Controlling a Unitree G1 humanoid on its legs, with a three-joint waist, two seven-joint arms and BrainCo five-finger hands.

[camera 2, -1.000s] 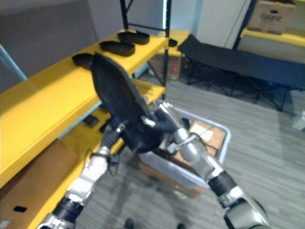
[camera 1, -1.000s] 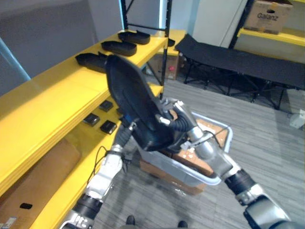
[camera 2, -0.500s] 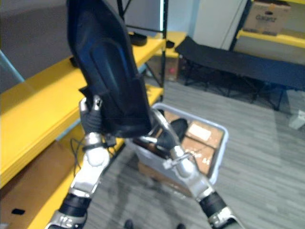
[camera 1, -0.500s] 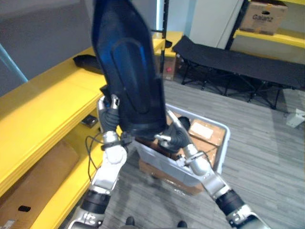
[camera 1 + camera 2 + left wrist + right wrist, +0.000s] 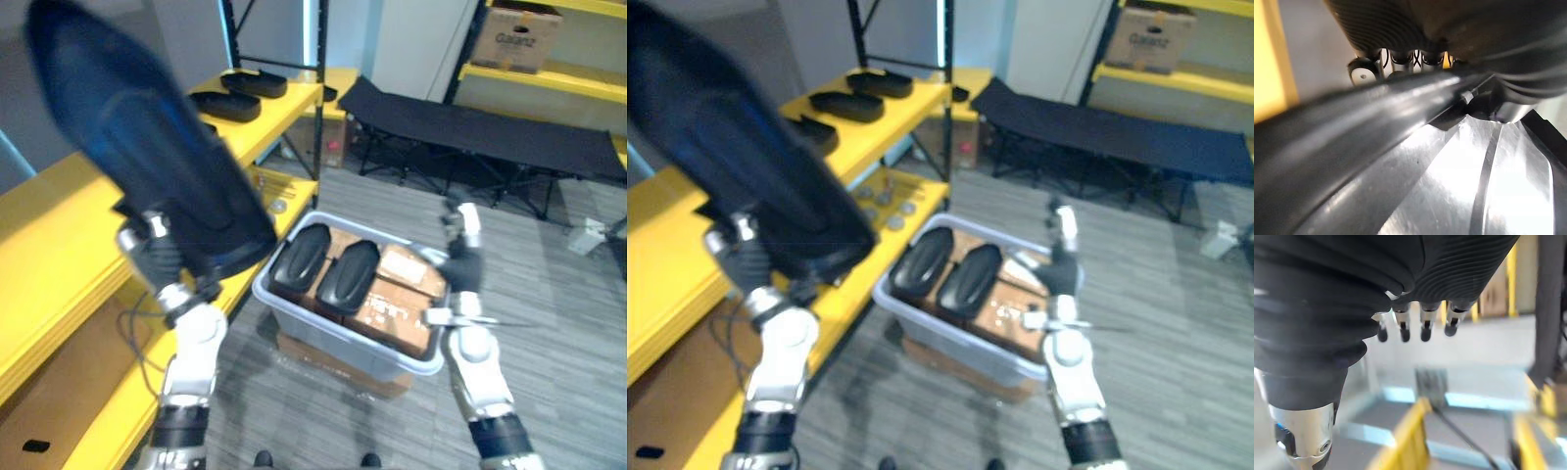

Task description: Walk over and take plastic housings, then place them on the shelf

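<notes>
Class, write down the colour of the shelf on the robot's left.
Yellow. The shelf shows best in the left eye view.

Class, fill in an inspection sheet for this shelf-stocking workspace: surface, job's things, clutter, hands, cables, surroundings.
Surface: yellow shelf, its top board carrying black shelved housings at the far end.
Job's things: large held housing raised beside the shelf; two bin housings side by side on cardboard boxes in the grey bin.
Clutter: small round pieces on the lower board.
Hands: left hand shut on the held housing; right hand open, raised by the bin, holding nothing.
Cables: thin black cable hanging by the left arm.
Surroundings: black folding cot, cardboard box on a far shelf, grey floor.
</notes>
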